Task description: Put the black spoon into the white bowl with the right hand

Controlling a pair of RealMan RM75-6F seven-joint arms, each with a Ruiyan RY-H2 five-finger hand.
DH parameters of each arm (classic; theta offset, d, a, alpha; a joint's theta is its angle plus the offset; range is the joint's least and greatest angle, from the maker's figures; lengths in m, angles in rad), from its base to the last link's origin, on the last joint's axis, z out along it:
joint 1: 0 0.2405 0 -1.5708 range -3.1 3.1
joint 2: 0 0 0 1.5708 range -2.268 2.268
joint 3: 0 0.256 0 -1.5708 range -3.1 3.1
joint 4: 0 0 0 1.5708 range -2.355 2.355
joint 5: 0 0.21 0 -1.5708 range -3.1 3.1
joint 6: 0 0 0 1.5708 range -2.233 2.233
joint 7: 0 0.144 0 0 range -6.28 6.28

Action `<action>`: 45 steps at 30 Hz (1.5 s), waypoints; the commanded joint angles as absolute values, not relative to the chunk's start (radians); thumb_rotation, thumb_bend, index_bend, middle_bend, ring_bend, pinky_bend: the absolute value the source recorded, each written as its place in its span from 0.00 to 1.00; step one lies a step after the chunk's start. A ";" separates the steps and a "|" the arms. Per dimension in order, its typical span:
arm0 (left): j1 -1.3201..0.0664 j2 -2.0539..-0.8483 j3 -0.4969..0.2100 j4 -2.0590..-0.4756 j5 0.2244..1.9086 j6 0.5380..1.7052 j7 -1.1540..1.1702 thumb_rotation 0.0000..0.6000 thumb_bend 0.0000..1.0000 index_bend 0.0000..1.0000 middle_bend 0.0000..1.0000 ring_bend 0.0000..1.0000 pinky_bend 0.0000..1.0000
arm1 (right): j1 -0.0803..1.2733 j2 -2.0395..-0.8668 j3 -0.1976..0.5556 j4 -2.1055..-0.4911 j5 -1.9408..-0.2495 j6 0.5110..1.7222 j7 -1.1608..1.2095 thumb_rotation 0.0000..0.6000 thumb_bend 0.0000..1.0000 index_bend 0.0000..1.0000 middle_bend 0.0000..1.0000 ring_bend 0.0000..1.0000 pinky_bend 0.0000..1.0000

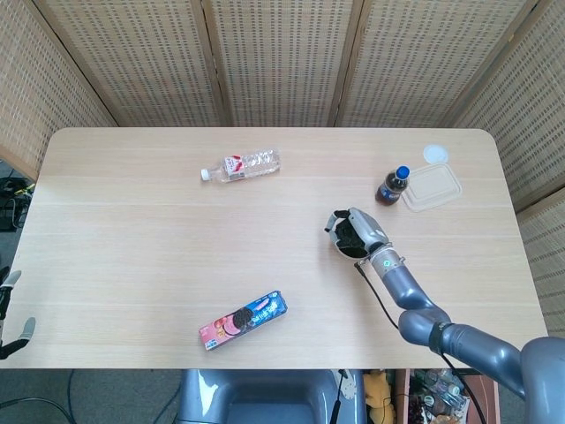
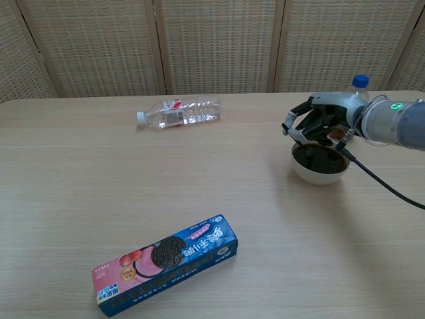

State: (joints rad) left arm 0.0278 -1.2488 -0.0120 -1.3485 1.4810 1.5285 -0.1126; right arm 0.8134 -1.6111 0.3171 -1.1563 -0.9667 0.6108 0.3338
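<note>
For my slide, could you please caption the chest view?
Right hand lowered over the white bowl, cookie box in foreground.

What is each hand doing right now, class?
Left hand: at the table's edge, holding nothing, fingers apart.
Right hand: over the white bowl; whether it holds the spoon cannot be told.

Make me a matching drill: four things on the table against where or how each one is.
Things:
1. water bottle
2. cookie box
3. right hand
4. cola bottle

States:
A. upright beside the clear lidded container
B. over the white bowl
C. lying on its side, far part of the table
D. flat near the front edge

Pairs: 1-C, 2-D, 3-B, 4-A
</note>
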 commanded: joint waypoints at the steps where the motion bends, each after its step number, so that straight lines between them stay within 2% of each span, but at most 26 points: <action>1: 0.029 -1.248 -0.012 -1.348 1.480 1.530 -0.114 1.00 0.40 0.00 0.00 0.00 0.00 | 0.819 -1.624 0.312 -1.132 -0.968 0.610 0.319 1.00 0.82 0.71 0.89 0.89 0.86; 12: 0.030 -1.249 -0.011 -1.350 1.482 1.529 -0.112 1.00 0.40 0.00 0.00 0.00 0.00 | 0.814 -1.626 0.296 -1.060 -0.953 0.581 0.284 1.00 0.82 0.71 0.89 0.89 0.86; 26: 0.021 -1.251 -0.014 -1.353 1.488 1.523 -0.109 1.00 0.40 0.00 0.00 0.00 0.00 | 0.795 -1.594 0.288 -1.128 -0.953 0.564 0.270 1.00 0.82 0.72 0.89 0.89 0.86; 39: 0.029 -1.252 -0.011 -1.344 1.477 1.519 -0.116 1.00 0.40 0.00 0.00 0.00 0.00 | 0.844 -1.637 0.300 -1.018 -0.895 0.530 0.216 1.00 0.82 0.71 0.89 0.89 0.86; 45: 0.025 -1.255 -0.009 -1.342 1.482 1.515 -0.117 1.00 0.40 0.00 0.00 0.00 0.00 | 0.828 -1.624 0.291 -1.026 -0.874 0.533 0.202 1.00 0.82 0.71 0.89 0.89 0.86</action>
State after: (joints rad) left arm 0.0255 -1.2547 -0.0093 -1.3424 1.4817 1.5150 -0.1167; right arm 0.8318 -1.6281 0.2928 -1.0199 -0.8762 0.5314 0.2032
